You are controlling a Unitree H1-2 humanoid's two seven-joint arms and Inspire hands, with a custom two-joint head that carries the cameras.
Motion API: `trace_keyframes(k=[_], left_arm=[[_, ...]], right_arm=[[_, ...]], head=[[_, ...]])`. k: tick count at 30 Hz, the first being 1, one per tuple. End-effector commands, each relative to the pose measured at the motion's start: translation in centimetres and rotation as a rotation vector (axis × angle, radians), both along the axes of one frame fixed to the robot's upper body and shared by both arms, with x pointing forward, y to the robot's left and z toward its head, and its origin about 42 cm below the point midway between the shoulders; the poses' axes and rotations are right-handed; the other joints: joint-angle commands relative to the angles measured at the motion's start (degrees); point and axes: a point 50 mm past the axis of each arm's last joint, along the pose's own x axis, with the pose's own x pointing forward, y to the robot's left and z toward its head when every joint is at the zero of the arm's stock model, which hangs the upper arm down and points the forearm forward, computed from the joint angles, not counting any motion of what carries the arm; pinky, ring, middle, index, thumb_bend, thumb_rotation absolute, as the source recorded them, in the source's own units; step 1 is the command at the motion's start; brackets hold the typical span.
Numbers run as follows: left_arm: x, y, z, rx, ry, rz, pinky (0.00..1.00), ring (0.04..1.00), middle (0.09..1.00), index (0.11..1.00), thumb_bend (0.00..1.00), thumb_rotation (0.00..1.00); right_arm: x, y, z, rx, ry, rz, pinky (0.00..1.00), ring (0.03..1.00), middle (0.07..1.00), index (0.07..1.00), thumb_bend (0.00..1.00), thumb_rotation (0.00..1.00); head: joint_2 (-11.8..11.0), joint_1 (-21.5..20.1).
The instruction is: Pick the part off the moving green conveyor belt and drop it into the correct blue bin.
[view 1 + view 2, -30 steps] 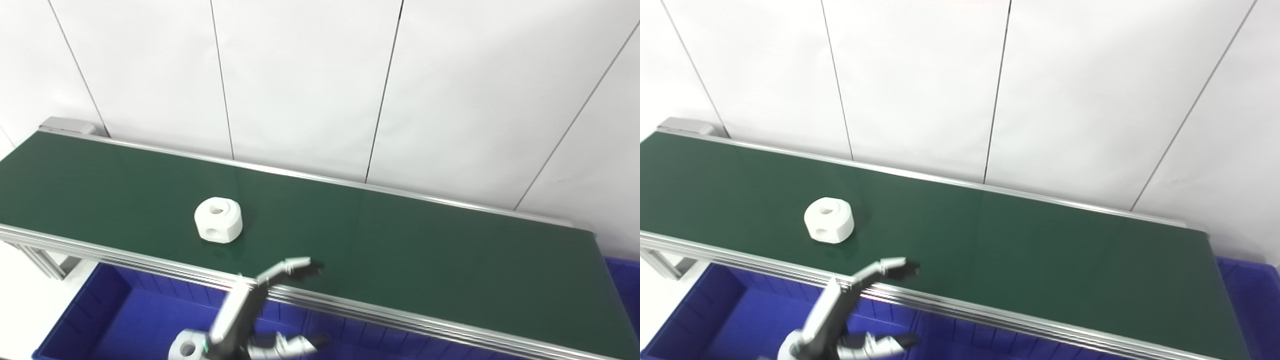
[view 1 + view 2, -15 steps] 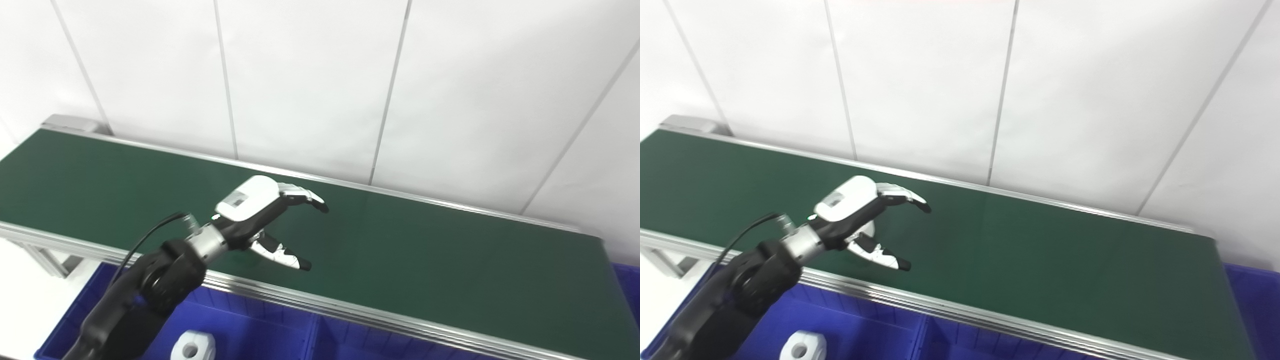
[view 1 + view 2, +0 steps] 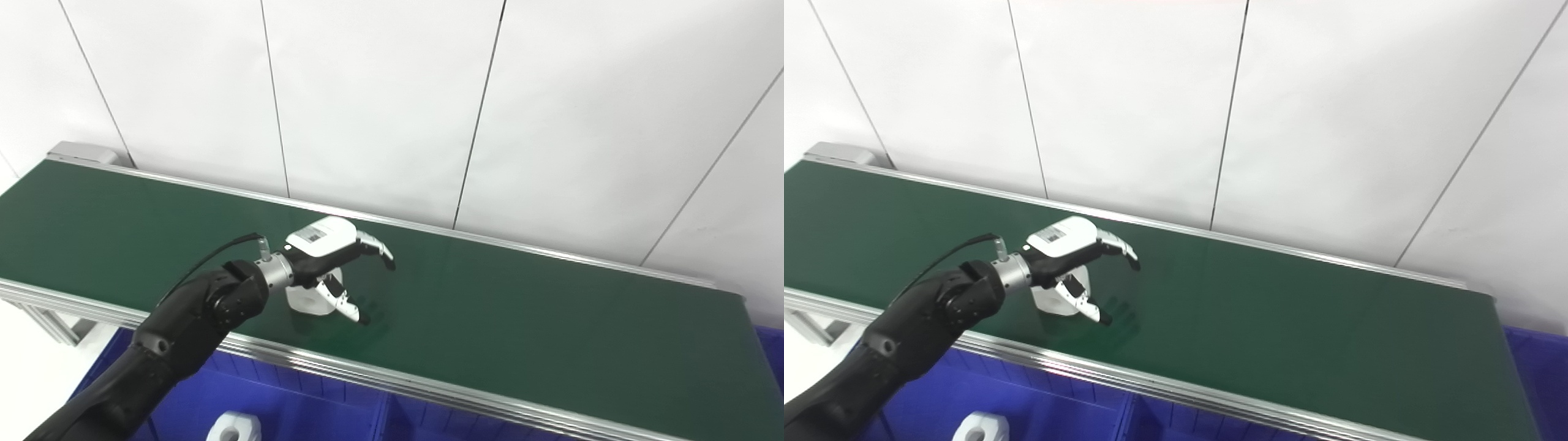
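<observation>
1. We find the white part (image 3: 309, 299) on the green conveyor belt (image 3: 520, 312), toward its left half and nearer the front rail than the far one, half hidden under the palm.
2. Our left hand (image 3: 331, 260) hangs over the part with its fingers (image 3: 376, 248) spread past the part's right side and the thumb (image 3: 343, 303) angled down in front of it. The fingers are apart and not yet clamped; whether the thumb already touches the part we cannot tell from here.
3. Our right hand does not appear in either view.
4. We judge the step in hand to be the reach itself: the hand is still moving, the closing not yet begun.
5. Next we need to close fingers and thumb around the part while it rides the belt, then lift clear of the front rail.
6. Below the near rail sits the blue bin (image 3: 318, 404), which already holds another white part (image 3: 233, 427) at the left; the divider (image 3: 381, 409) beside it suggests a choice of compartment.
</observation>
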Motion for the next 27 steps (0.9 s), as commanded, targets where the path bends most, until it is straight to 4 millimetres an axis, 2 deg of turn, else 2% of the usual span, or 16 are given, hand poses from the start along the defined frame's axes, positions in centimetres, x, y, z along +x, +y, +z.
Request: trace_keyframes(k=[1, 6, 13, 16, 20, 23, 27], left_arm=[[1.8, 0.5, 2.3, 0.042, -0.071, -0.014, 0.82, 0.815, 0.794, 0.736, 0.86, 0.38], [2.3, 1.1, 1.2, 0.125, -0.042, 0.016, 0.82, 0.813, 0.791, 0.745, 0.87, 0.39], [2.1, 1.0, -0.3, 0.191, -0.039, 0.051, 0.77, 0.801, 0.782, 0.754, 0.87, 0.38], [2.0, 0.7, -0.8, 0.208, -0.091, 0.077, 0.74, 0.781, 0.771, 0.738, 0.86, 0.33], [1.7, 0.2, -1.4, 0.170, -0.192, 0.143, 0.72, 0.758, 0.752, 0.727, 0.80, 0.22], [1.8, -0.1, -1.2, 0.184, -0.207, 0.159, 0.70, 0.740, 0.739, 0.720, 0.77, 0.22], [2.1, -0.2, -0.7, 0.211, -0.172, 0.143, 0.55, 0.588, 0.628, 0.634, 0.74, 0.19]], right_arm=[[0.4, 0.4, 1.2, -0.008, -0.091, 0.005, 0.93, 0.919, 0.938, 0.954, 0.40, 1.00], [0.2, 0.5, 1.3, -0.026, -0.093, 0.012, 0.91, 0.908, 0.929, 0.953, 0.42, 1.00], [0.1, 0.5, 1.5, -0.040, -0.097, 0.017, 0.90, 0.892, 0.919, 0.949, 0.45, 1.00], [0.0, 0.5, 1.6, -0.046, -0.100, 0.023, 0.90, 0.896, 0.923, 0.959, 0.43, 1.00], [-0.1, 0.4, 1.6, -0.041, -0.099, 0.022, 0.90, 0.897, 0.924, 0.960, 0.43, 1.00], [-0.1, 0.4, 1.6, -0.041, -0.099, 0.026, 0.90, 0.900, 0.924, 0.961, 0.43, 1.00], [0.0, 0.4, 1.5, -0.038, -0.098, 0.026, 0.91, 0.898, 0.919, 0.955, 0.44, 1.00]], head=[[0.17, -0.09], [0.60, -0.37], [1.08, -0.54], [1.15, -0.59], [1.27, -0.56], [1.26, -0.52], [1.39, -0.53]])
